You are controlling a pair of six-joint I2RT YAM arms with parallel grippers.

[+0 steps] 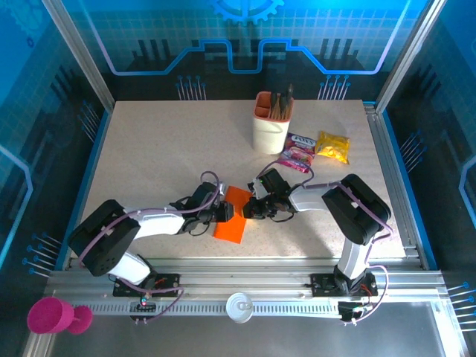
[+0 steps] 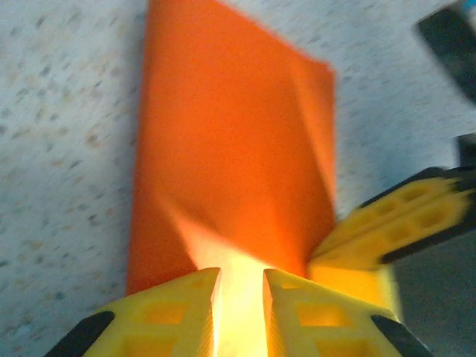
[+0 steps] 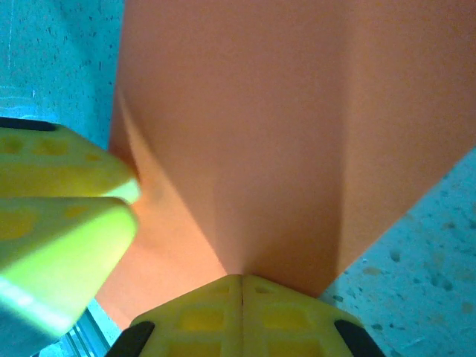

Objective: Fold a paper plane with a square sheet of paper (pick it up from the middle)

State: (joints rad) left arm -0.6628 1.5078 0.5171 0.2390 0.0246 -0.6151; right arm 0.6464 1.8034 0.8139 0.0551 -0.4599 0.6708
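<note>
The square sheet of paper [image 1: 232, 223] is bright orange, creased into a narrower rectangle, and lies near the table's front middle. No paper plane shape is in view. My left gripper [image 1: 222, 212] meets the sheet from the left and my right gripper [image 1: 251, 209] from the right. In the left wrist view, the sheet [image 2: 230, 134] rises in a ridge into the narrow gap of my left gripper [image 2: 242, 277], which is part open. In the right wrist view, my right gripper [image 3: 242, 280] is pressed shut on a peak of the sheet [image 3: 297, 111]. The left fingers [image 3: 63, 223] show beside it.
A beige-and-orange pen cup [image 1: 271, 123] stands at the back. Pink snack packets [image 1: 297, 155] and a yellow one [image 1: 332, 146] lie to its right. A white round lid [image 1: 239, 306] and a pink cup [image 1: 50, 316] sit off the table's front edge.
</note>
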